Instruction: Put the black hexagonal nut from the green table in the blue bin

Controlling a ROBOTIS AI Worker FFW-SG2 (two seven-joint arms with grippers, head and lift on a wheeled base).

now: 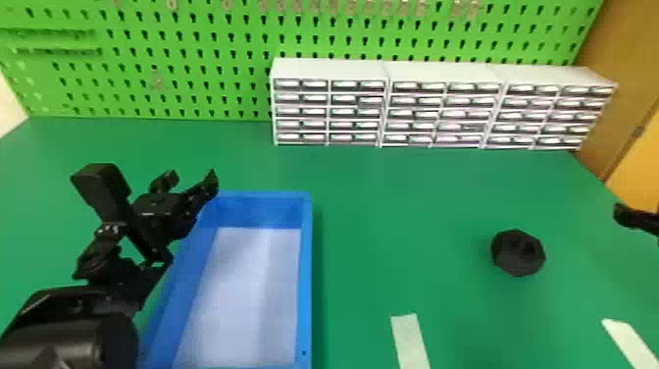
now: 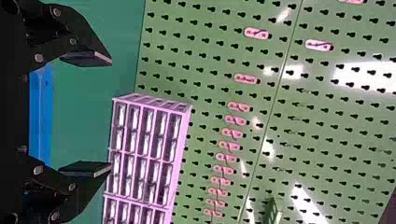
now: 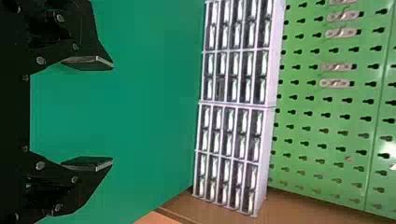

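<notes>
Big stage first: the green table (image 1: 372, 196) runs back to the pegboard (image 1: 196, 73), and its right edge slants away beyond the right gripper, so a wide swing that way looks the riskier one. The white drawer units (image 1: 436, 73) wall off the far side, well behind the nut, leaving working room in front. Over to the blue bin (image 1: 307, 275), and its raised rim is the edge to beat; the lift should top that near-side wall before crossing. Between bin and nut, a broad open lane of green!

The left gripper (image 1: 189, 184) hangs by the bin's far left corner, fingers spread, holding nothing. The right gripper (image 3: 112, 113) is spread too, nothing between its fingers, and it's the nearer one to the prize.

And there it is, the black hexagonal nut (image 1: 518, 252), on the table right of the bin, beyond the pale tape strips (image 1: 411, 338). It looks rigid and chunky, hardly fragile; weight is anyone's guess. Best bite: two opposite flats, square on, low down. Catch the corners and it may twist or slip!
</notes>
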